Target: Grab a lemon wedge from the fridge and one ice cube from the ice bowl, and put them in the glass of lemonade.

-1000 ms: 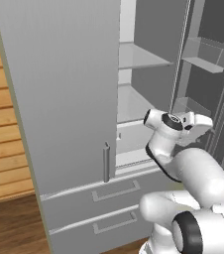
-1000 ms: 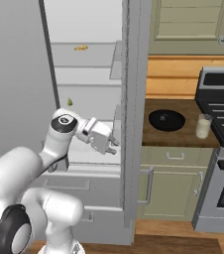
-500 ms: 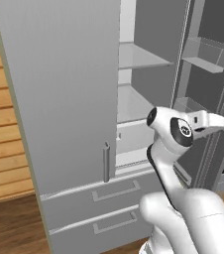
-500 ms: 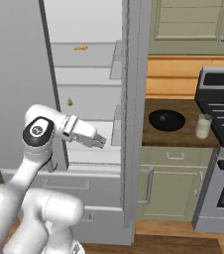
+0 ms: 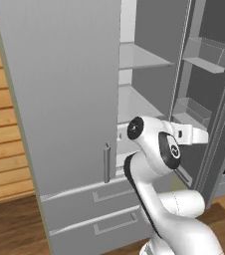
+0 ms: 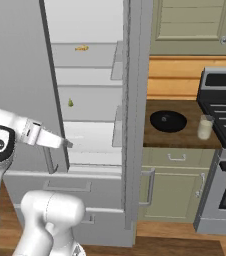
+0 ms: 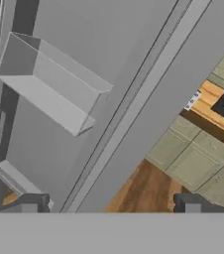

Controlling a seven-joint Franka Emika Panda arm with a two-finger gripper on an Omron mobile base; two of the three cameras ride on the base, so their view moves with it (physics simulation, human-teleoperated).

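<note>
Arm posture is what we see changed: over the last second the elbow has dropped and the hand has swung level toward the open fridge [image 6: 92,145], its tool [image 6: 65,143] spread wide and carrying nothing, so we judge the reach for the lemon wedge [image 6: 70,102] only beginning. Our right base view alone shows the wedge on a middle shelf, plus the ice bowl [image 6: 168,121] and glass of lemonade [image 6: 204,127] on the bench [image 6: 181,141]; the hand view faces the door bins instead.
</note>
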